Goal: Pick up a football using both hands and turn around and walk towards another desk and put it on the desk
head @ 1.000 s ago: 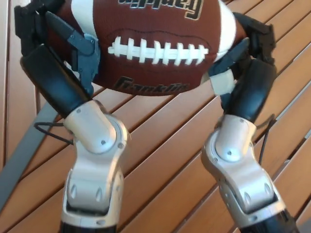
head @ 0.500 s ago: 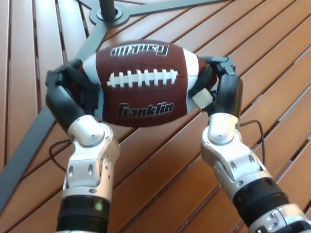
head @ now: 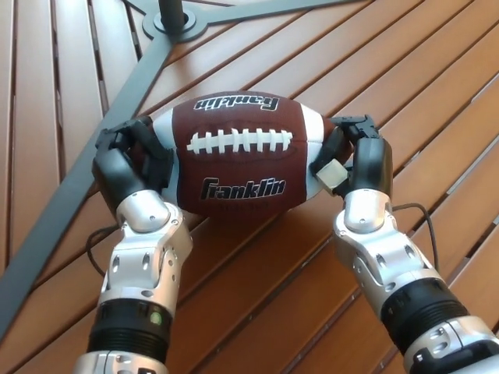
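The football (head: 243, 165) now sits smaller and lower in our view than a second ago, when it filled the top of the frame; we have pushed it out and away from the camera, laces up, "Franklin" facing us. We judge this as setting it down. The left robot hand (head: 131, 162) grasps its left end, the right robot hand (head: 355, 156) its right end, fingers wrapped tight. Beneath lie brown wooden slats (head: 437, 70) and a grey metal base (head: 173, 17) at far left; whether the ball touches them we cannot tell.

Football (head: 240, 156) ends hidden behind both hands; grey metal base (head: 170, 17) cut off at top edge.
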You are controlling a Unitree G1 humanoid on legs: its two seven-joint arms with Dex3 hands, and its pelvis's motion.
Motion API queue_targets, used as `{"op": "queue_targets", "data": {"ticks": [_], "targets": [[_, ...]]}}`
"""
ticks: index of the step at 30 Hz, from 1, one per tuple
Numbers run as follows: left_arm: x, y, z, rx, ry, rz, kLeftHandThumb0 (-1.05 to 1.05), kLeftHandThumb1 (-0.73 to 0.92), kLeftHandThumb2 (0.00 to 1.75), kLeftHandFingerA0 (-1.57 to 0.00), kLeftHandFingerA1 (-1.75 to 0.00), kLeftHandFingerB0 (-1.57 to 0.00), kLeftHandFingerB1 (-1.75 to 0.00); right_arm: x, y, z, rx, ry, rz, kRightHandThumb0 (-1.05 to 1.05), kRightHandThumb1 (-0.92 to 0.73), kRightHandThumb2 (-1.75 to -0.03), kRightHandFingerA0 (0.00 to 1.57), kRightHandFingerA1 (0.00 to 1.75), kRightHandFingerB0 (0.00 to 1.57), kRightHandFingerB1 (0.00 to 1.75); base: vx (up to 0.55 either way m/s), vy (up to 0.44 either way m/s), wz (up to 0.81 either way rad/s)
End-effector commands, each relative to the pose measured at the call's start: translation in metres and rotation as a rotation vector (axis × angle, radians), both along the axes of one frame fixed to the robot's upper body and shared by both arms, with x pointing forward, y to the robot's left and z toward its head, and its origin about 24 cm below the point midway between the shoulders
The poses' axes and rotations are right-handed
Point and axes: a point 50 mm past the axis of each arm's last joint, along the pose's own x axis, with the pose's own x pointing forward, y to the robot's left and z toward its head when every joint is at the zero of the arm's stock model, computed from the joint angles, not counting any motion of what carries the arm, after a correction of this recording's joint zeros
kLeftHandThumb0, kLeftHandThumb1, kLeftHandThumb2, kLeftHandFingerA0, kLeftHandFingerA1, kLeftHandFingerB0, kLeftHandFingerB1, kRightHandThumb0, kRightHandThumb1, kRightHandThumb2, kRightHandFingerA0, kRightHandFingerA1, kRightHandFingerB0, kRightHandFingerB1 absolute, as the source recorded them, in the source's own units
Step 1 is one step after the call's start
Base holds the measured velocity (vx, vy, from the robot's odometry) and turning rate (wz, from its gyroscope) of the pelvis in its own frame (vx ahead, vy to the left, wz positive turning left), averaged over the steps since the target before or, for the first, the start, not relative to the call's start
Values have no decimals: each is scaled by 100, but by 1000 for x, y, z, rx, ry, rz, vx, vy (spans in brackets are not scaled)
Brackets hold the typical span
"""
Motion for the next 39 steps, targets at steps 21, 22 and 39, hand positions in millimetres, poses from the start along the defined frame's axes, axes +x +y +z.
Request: {"op": "queue_targets", "data": {"ticks": [21,22,39], "targets": [[-36,75,37,151,77,-682,-105,91,124,0,-13,0,0,-23,-44,51,-360,108,606,-105,-78,-103,0,0,0,1,0,0,0],[-40,85,43,196,88,-693,-104,92,124,0,-13,0,0,-26,-56,54,-434,98,612,-105,-92,-76,0,0,0,0,0,0,0],[-82,120,29,336,238,-718,-94,87,120,0,-8,-6,-9,-61,-131,65,-485,173,578,-98,-83,-119,0,21,0,8,0,0,1]]}}
